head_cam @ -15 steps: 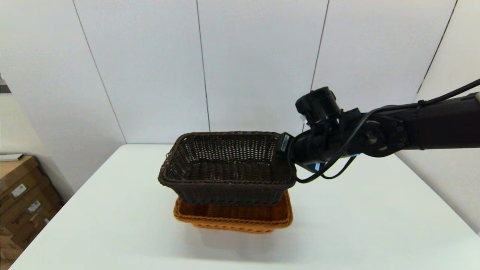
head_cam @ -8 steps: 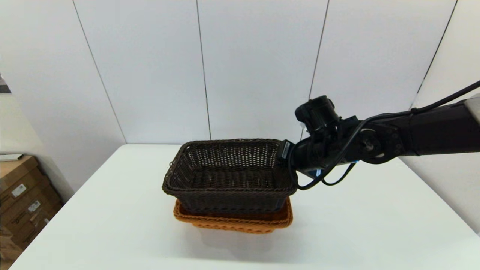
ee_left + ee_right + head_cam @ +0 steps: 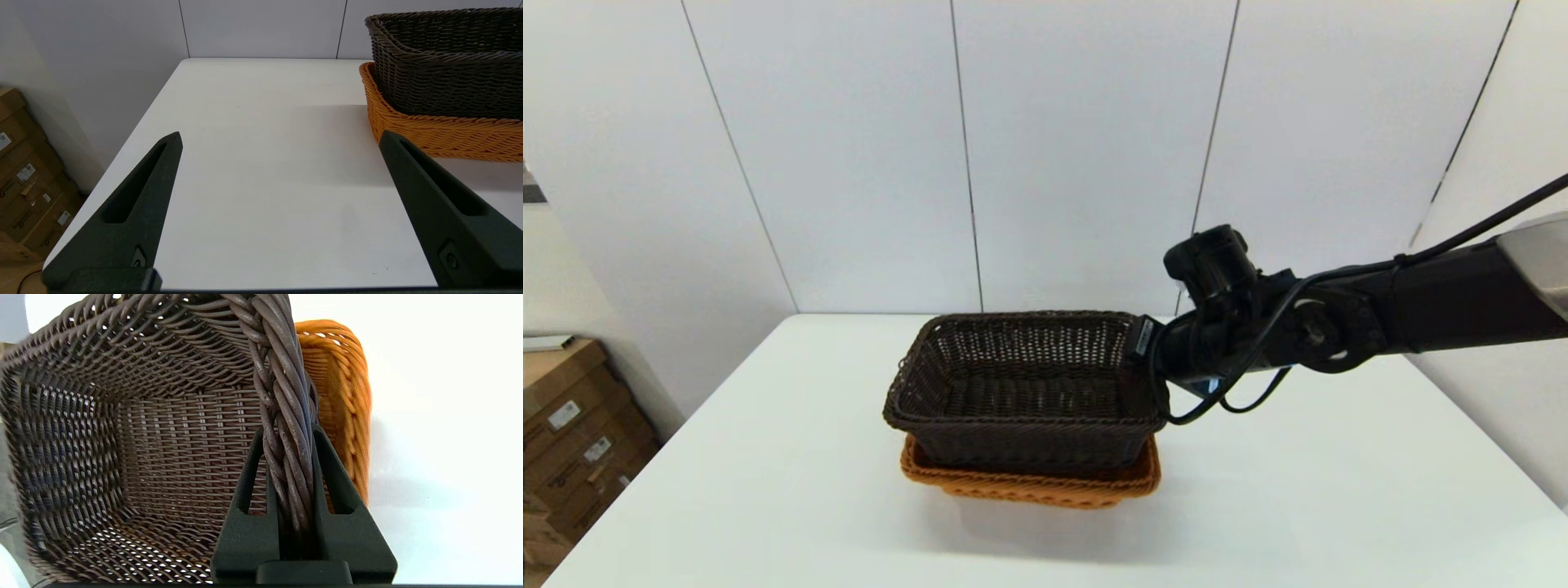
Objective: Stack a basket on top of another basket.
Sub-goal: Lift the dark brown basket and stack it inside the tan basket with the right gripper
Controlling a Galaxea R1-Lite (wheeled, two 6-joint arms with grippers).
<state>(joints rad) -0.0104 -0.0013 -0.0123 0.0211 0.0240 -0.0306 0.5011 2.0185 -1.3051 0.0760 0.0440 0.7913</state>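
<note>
The dark brown basket (image 3: 1023,390) sits partly down inside the orange-tan basket (image 3: 1029,482) near the table's middle. My right gripper (image 3: 1147,343) is shut on the dark basket's right rim (image 3: 286,400), one finger inside the wall and one outside. The rim strands fill the gap between the fingers (image 3: 249,486). The orange-tan basket (image 3: 339,396) shows just beyond the held rim. My left gripper (image 3: 280,136) hovers open above the table, left of both baskets, holding nothing. Both the dark basket (image 3: 445,53) and the orange-tan basket (image 3: 433,130) show in its view.
The white table (image 3: 1339,490) ends at a white panelled wall behind. Cardboard boxes (image 3: 572,441) stand on the floor past the table's left edge. My right arm (image 3: 1421,314) reaches in from the right above the table.
My right gripper has lowered the dark brown basket, which now sits deeper in the orange-tan basket and hides more of it. The orange-tan basket has not moved.
</note>
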